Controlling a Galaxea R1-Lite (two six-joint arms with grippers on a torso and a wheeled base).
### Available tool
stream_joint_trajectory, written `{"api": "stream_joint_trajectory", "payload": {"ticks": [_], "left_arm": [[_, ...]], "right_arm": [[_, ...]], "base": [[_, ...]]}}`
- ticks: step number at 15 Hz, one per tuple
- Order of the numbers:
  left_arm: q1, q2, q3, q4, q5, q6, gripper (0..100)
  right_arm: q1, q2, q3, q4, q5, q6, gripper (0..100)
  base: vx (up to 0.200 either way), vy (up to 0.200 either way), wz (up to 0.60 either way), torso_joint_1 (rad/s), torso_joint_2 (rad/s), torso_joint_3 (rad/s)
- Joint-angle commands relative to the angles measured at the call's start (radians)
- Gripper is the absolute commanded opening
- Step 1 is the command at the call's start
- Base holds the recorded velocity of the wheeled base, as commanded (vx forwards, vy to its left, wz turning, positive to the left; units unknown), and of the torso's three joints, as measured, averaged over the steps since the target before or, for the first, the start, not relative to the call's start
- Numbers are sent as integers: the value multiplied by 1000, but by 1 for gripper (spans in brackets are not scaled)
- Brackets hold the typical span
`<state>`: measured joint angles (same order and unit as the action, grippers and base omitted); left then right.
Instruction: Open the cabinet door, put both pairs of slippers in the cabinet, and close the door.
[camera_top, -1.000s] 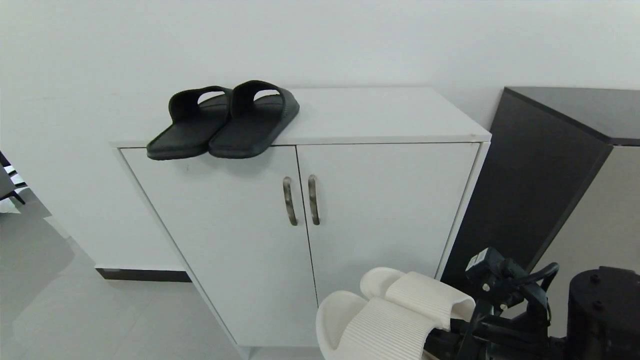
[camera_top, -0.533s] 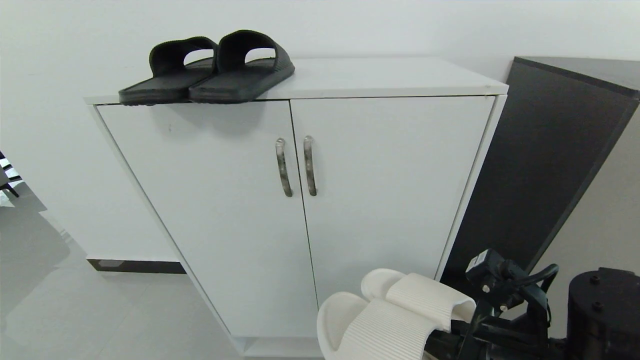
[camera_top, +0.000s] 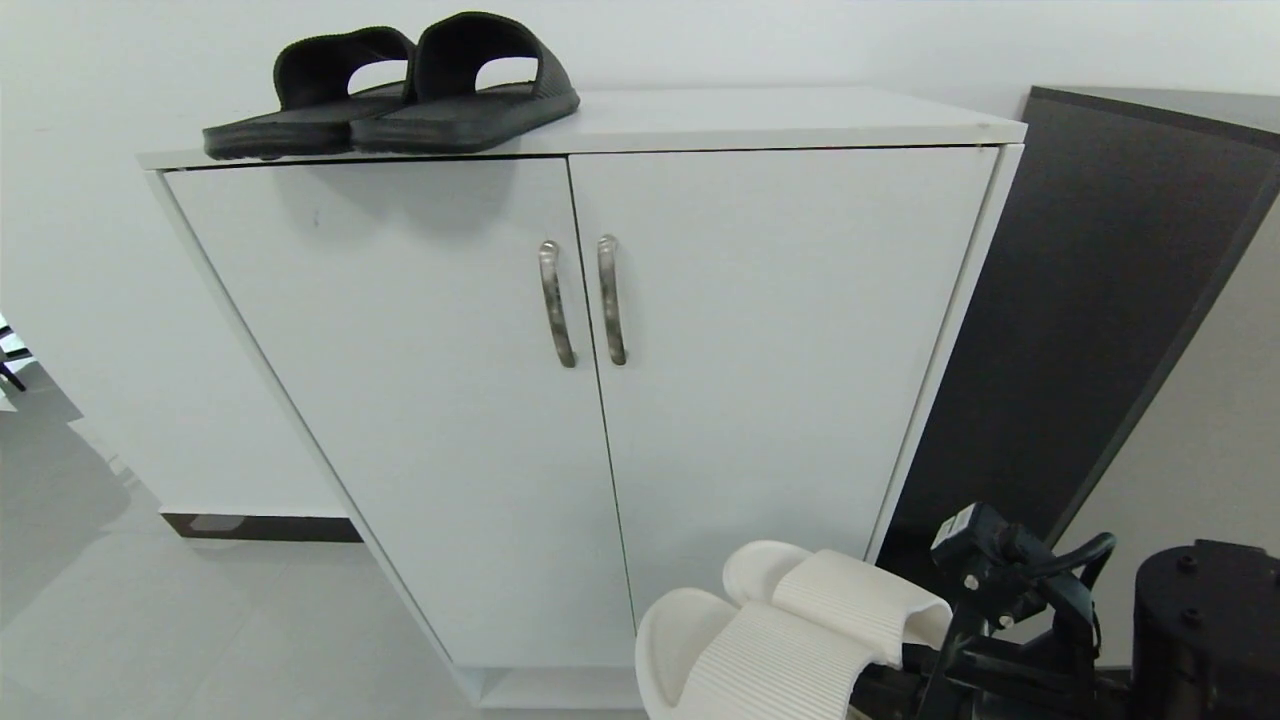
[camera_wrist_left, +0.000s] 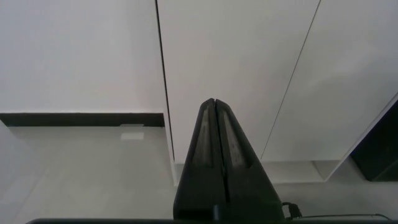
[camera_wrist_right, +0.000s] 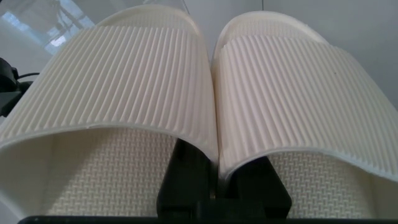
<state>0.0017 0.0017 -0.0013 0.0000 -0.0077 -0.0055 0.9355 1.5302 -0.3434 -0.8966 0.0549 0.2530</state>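
Two doors of the white cabinet are sitting shut, so we are judging the task as barely begun, with nothing stowed yet. The black slippers are lying on the cabinet's top at its front left corner, their ends reaching over the front edge. Our right claw is gripping the cream ribbed slippers side by side, low before the right-hand door. Our left claw, pressed closed and empty, is pointing at the cabinet's base. We are counting the door opening, both stowings and the closing as left to do.
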Motion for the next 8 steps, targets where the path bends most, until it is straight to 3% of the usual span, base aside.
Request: {"api": "stream_joint_trajectory", "payload": {"ticks": [1, 7, 8], "left_arm": [[1, 0, 1, 0, 0, -1, 0], [0, 0, 0, 0, 0, 1, 0], [1, 0, 0, 2, 0, 16, 0]], "right_arm": [[0, 2, 1, -1, 0, 0, 0], [0, 2, 1, -1, 0, 0, 0], [0, 2, 1, -1, 0, 0, 0]], "base": [[0, 0, 0, 0, 0, 0], [0, 0, 0, 0, 0, 0], [0, 0, 0, 0, 0, 0]]}}
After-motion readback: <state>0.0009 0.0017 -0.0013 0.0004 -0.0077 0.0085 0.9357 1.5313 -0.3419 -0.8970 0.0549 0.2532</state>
